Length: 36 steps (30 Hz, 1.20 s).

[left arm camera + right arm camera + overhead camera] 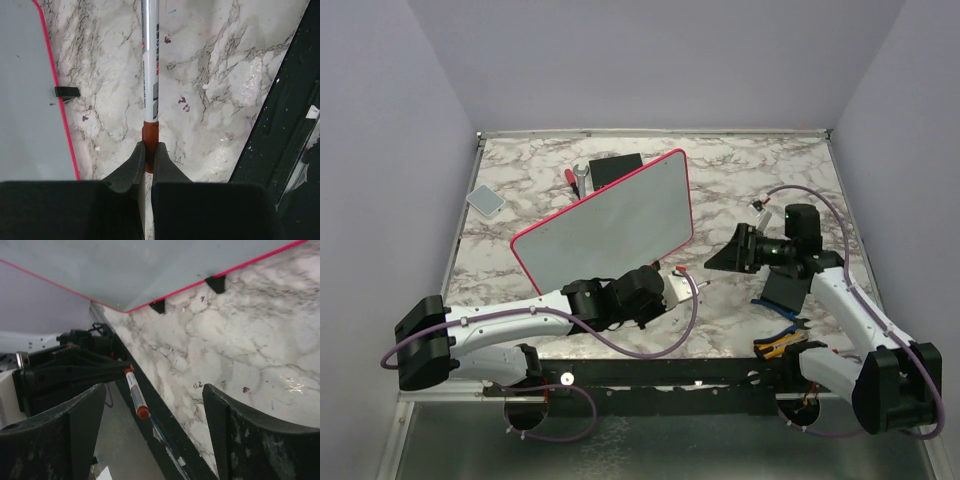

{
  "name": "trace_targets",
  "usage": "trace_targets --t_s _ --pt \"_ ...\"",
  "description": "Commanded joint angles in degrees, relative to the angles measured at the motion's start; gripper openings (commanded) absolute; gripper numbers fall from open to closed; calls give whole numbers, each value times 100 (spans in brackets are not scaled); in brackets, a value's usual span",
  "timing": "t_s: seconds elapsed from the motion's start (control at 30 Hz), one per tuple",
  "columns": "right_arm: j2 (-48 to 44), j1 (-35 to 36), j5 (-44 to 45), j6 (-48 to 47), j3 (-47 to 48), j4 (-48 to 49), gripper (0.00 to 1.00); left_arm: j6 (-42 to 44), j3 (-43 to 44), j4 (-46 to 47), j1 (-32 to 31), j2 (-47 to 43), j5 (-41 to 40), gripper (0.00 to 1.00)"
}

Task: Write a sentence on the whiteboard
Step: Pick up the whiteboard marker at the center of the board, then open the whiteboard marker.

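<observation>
- On the marble tabletop (740, 180), mid-scene, the whiteboard (610, 230) lies on its small black feet, turned diagonal. Its near corner is just beside the left arm, so the writing face is w/in reach.
- Sentence: none visible. Board face reads blank grey in all views, only a few tiny specks in the left wrist view. Judged: writing not started.
- Left fingers (140, 155) are clenched on the marker (150, 75), pinching it at the red-brown band near its back end. Barrel sticks straight out ahead over bare tabletop, beside the board's edge and off the board.
- Marker's far end looks red in the right wrist view. Prob a cap, can't confirm.
- Right fingers (720, 258) are released and spread wide, nothing btwn them. They face the marker's free end, near but apart.
- Judged: right is posed to pull the cap while left steadies the barrel, which would explain the marker being held out toward the right arm, not aimed at the board.
- Next calls for right closing square on the red end; an off-axis pull could twist the marker in the left grip.
- Just beyond the board's far edge: wrench (575, 178), red-handled tool and black pad (616, 168). Grey pad (485, 199) lies further left, well apart.
</observation>
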Motion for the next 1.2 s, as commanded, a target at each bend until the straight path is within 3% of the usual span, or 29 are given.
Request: trace_targets --t_s 0.0,0.37,0.7,1.17 --pt "130 591 -514 -168 97 -362 80 180 -67 178 -34 -199 477 0" --pt "478 1698 -394 -132 168 -76 63 169 -75 175 -22 -185 529 0" --pt "489 1898 -654 179 -58 426 53 169 -69 176 -33 -71 592 0" --pt "598 2056 -547 -81 -26 175 46 138 -72 171 -31 -51 579 0"
